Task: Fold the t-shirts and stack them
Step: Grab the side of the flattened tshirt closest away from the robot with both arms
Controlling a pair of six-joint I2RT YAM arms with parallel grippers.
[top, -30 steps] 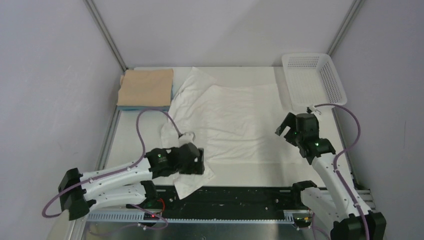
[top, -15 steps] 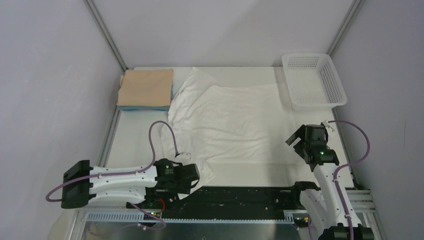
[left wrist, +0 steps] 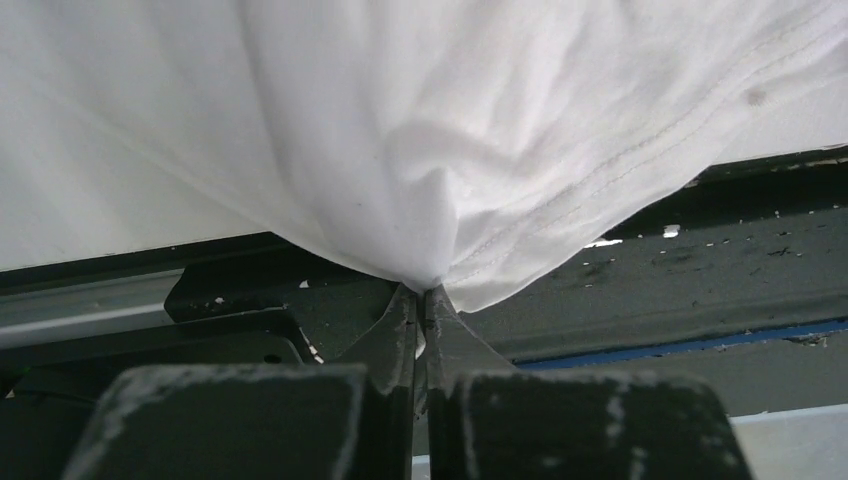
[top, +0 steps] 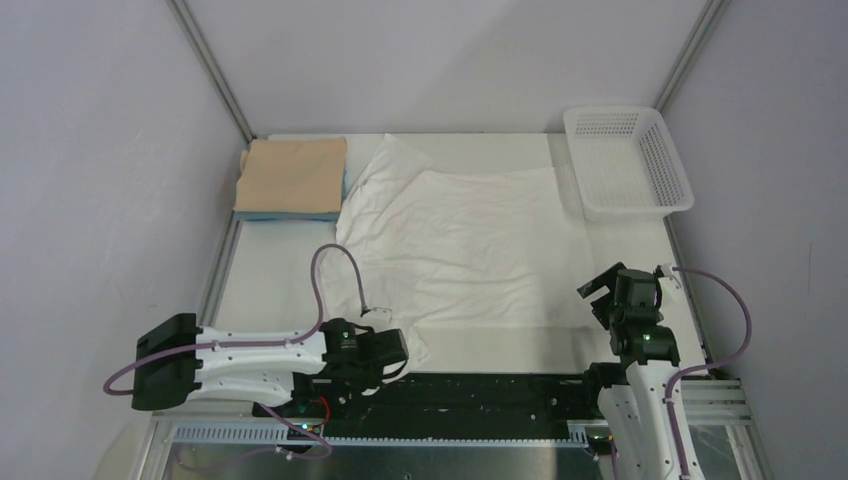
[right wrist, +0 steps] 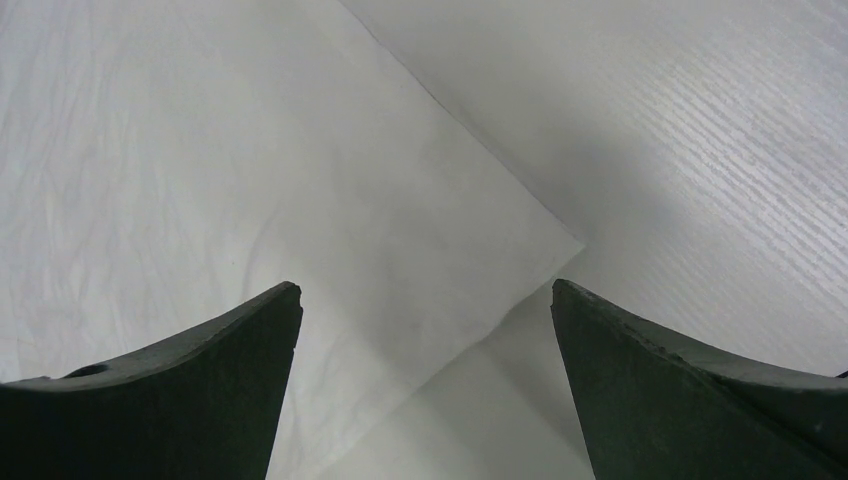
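Since the earlier frames both arms have drawn back toward the bottom of the frame. The left gripper (left wrist: 422, 295) has closed and now pinches the lower-left sleeve of the white t-shirt (top: 470, 240), which lies spread across the centre. The right gripper (top: 612, 284) hangs wide open, holding nothing. In its wrist view the shirt's lower-right corner (right wrist: 570, 240) lies just ahead, between the fingers. The hem runs from back to front along the right, and the right arm is nearer that corner.

There are three shirts: the white one, and at upper left one tan t-shirt (top: 292, 172) folded on one light blue t-shirt (top: 285, 214). One basket (top: 682, 188) sits at upper right.
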